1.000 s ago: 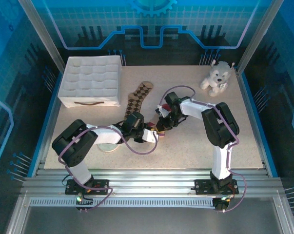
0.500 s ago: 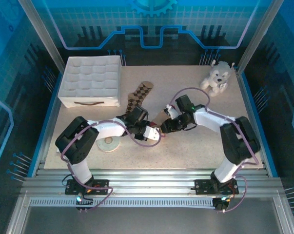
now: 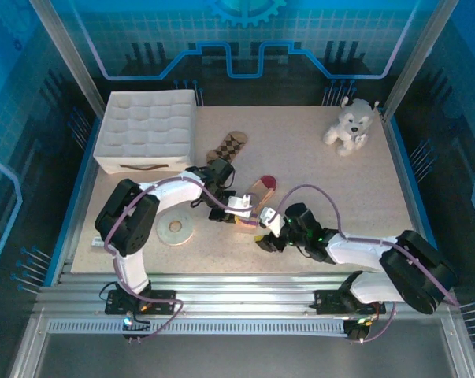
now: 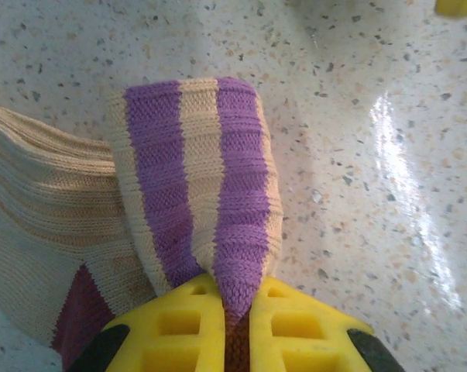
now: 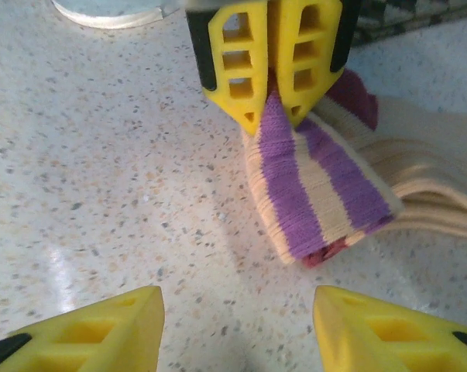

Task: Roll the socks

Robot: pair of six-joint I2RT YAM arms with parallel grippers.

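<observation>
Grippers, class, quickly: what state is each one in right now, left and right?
Left gripper: closed, pinching the striped cuff of the tan sock.
Right gripper: open, holding nothing.

The left arm [image 3: 174,187] folds at the elbow and reaches to the right with its wrist turned down. The left gripper [image 4: 237,310] has its yellow jaws pinched tight on the cuff of a sock [image 4: 210,186]. The right arm [image 3: 363,250] lies low, stretched leftward. The right gripper [image 5: 237,314] faces the left one from close by, jaws parted and holding nothing.
</observation>
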